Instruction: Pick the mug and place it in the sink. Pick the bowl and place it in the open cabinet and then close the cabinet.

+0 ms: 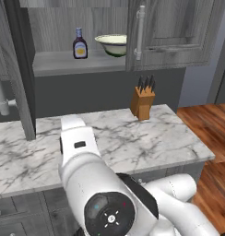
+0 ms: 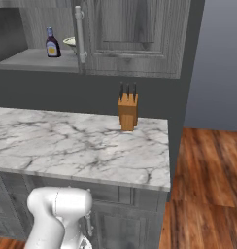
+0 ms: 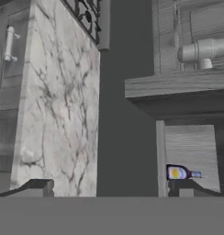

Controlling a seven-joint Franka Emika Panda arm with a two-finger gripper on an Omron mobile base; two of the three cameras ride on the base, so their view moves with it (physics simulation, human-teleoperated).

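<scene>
The bowl [image 1: 112, 44] sits on the grey shelf [image 1: 63, 63] inside the cabinet [image 1: 174, 32], at the right end of the open half, partly hidden behind the shut right door. Just left of it on the same shelf stands a dark sauce bottle [image 1: 79, 44] with a yellow label, upright and apart from the bowl. The left door [image 1: 15, 73] hangs open, swung out toward the near side. In the right base view only a sliver of the bowl [image 2: 70, 42] shows beside the silver bar handle [image 2: 79, 34].

Below, a wooden knife block [image 1: 143, 99] stands at the far right of the marble bench [image 1: 133, 138].

In the hand view the pincer [image 3: 109, 189] is spread wide with nothing between its tips, rolled sideways and facing the bench edge and the cabinet.
</scene>
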